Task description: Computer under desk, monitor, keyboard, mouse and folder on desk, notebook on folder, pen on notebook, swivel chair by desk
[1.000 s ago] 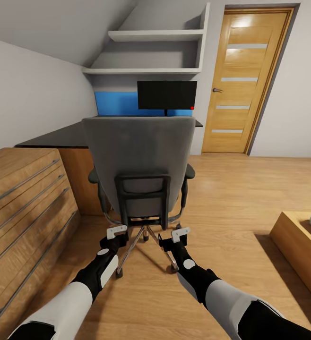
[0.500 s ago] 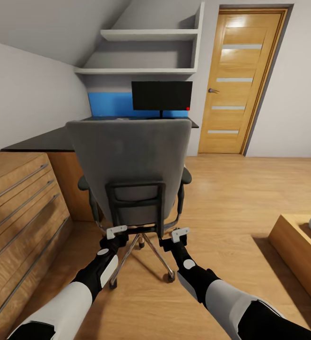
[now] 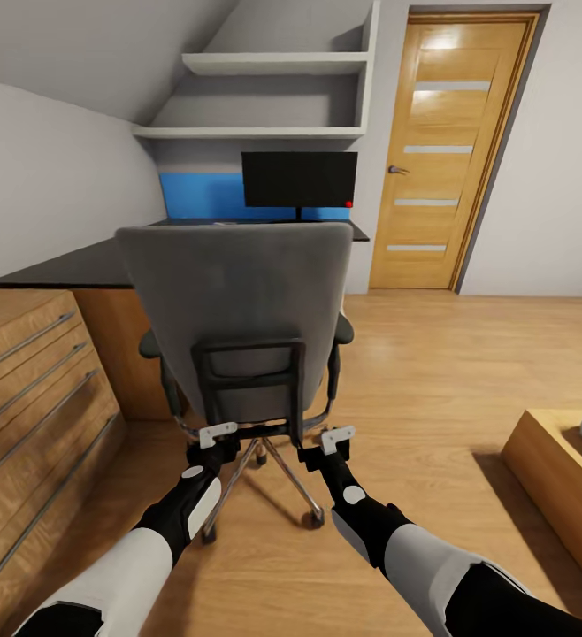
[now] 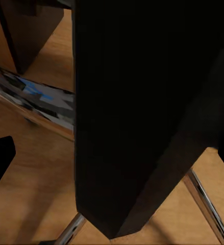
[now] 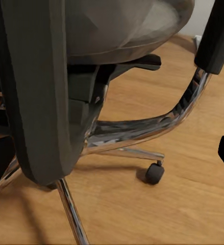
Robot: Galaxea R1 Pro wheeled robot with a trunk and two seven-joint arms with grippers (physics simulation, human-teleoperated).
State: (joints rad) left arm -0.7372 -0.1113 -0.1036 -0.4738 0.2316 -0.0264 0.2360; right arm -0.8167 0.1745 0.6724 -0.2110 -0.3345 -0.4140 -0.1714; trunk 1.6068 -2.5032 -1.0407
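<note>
The wood floor (image 3: pixel 432 372) spreads under everything, and a light-wood drawer cabinet (image 3: pixel 26 389) stands off to the left of the left tool. Beyond both tools, the black-topped counter (image 3: pixel 70 265) runs along the wall, with white wall shelves (image 3: pixel 264 97) above it and a wooden door (image 3: pixel 450 150) further to the right. A low wooden bed frame (image 3: pixel 556 478) sits well off to the right of the right tool.

The swivel chair (image 3: pixel 238 301) stands directly ahead of the two tools, its grey back turned toward them and its black lumbar frame just above them. Its chrome base reaches down between and past the tools to the castors on the floor. In the right wrist view the swivel chair's (image 5: pixel 50 102) dark back frame is very close, with the chrome legs and one black castor (image 5: pixel 154 172) on the floor beyond it. In the left wrist view a dark part of the swivel chair (image 4: pixel 142 112) lies right before the lens, chrome legs showing underneath.

The monitor (image 3: pixel 299 179) stands on the counter, past the chair from the tools, with its black front facing this way and a blue panel (image 3: pixel 198 196) on the wall behind it.

The left tool (image 3: pixel 218 435) and the right tool (image 3: pixel 337 439) are held level, side by side, just at the lower edge of the chair back. Whether either tool is open, closed, or touching the chair, I cannot tell.
</note>
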